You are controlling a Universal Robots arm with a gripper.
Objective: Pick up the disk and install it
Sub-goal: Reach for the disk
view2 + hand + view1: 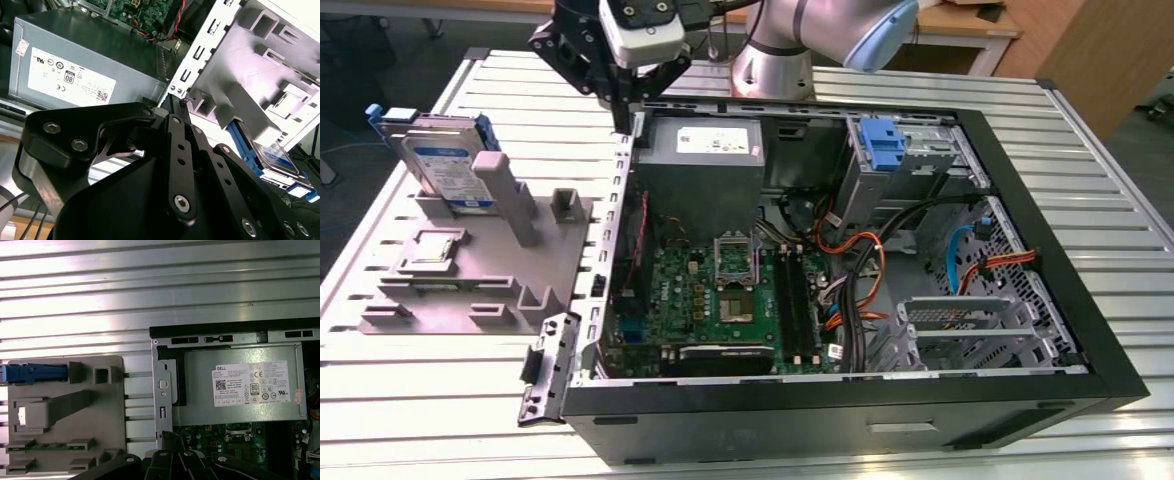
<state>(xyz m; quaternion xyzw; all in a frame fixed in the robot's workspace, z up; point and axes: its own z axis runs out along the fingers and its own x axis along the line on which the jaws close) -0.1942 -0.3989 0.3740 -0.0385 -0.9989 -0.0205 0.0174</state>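
- Open computer case (854,405), lower centre of the exterior view, lay on the slatted bench (427,400). The drive cage (974,325) at its lower right appeared to hold no drive.
- Grey fixture (480,285), left of frame, sat just beside the case.
- The disk (447,165), upper left, stood on edge in that fixture with its blue rails showing. It was neither lifted nor installed.
- Claw (628,112), top of frame, had its fingers closed on nothing. It hung over the case wall by the power supply (707,145), well apart from the disk.
- Judged: pick-up and fitting both outstanding.
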